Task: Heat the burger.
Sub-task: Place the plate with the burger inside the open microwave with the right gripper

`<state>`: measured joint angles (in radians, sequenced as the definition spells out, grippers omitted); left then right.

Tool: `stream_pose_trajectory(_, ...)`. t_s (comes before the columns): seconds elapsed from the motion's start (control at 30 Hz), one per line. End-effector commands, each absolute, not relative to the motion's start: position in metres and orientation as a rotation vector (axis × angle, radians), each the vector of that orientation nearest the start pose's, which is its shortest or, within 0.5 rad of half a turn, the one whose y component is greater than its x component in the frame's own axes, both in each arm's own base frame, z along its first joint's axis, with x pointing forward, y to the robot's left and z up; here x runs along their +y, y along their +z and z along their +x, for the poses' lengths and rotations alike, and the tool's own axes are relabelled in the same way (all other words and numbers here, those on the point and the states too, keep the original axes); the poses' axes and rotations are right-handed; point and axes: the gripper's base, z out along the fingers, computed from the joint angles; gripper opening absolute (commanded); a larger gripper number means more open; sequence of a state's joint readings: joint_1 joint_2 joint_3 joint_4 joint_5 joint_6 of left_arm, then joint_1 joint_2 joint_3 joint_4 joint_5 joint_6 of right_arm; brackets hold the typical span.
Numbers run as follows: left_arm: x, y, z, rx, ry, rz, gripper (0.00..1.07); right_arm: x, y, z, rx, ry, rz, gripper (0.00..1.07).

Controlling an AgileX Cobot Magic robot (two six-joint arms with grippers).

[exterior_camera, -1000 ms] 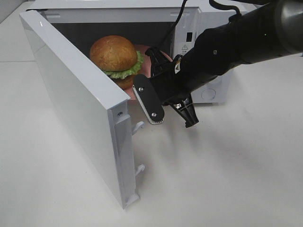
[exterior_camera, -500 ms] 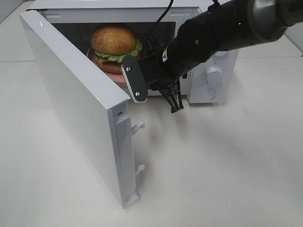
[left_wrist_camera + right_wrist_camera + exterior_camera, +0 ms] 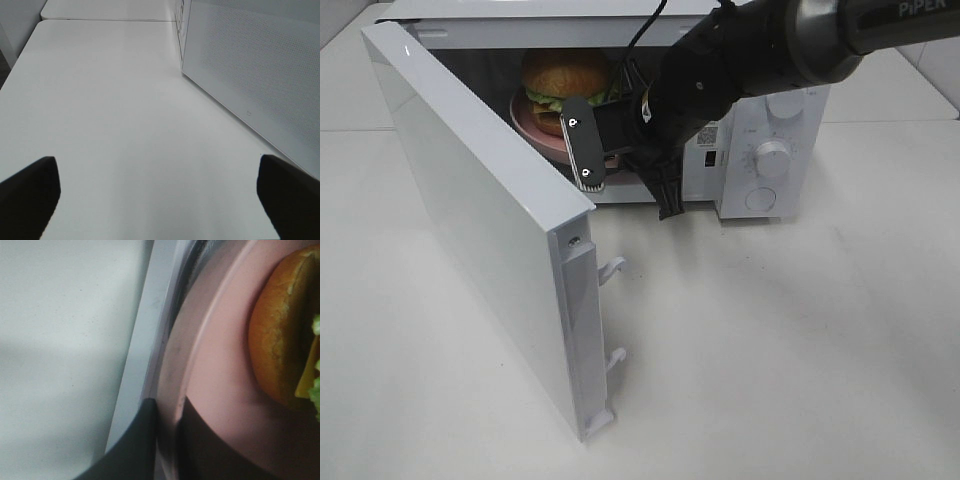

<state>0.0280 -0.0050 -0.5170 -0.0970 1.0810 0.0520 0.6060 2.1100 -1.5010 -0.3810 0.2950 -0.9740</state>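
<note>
Right wrist view shows the right gripper (image 3: pixel 169 407) pinched nearly closed on the rim of the pink plate (image 3: pixel 220 365), the burger (image 3: pixel 277 340) on it just ahead of the jaws inside the microwave (image 3: pixel 790 185), so loading seems nearly done; next it should set down, release and back out.

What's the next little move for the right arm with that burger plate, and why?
Probably lower the pink plate onto the floor of the microwave and open the right gripper. Its jaws pinch the plate's rim, the burger already sits inside the cavity, and the door stands open for closing afterwards.
</note>
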Motion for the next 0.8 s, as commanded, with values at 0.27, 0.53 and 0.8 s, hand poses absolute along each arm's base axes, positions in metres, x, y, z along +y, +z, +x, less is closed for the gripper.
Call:
stream_pose_trajectory(0.27, -0.008, 0.281, -0.010, 2.013, -0.064, 0.033, 1.00, 0.265, 0.182, 0.408, 1.439, -0.484, -1.882, 0.00)
stream_pose_trajectory(0.53, -0.008, 0.281, -0.010, 2.013, -0.064, 0.033, 1.00, 0.266, 0.178, 0.410, 1.477, -0.474, -1.872, 0.00)
stream_pose_trajectory(0.8, -0.008, 0.281, -0.010, 2.013, -0.064, 0.033, 1.00, 0.266, 0.178, 0.410, 1.524, -0.449, -1.829, 0.25)
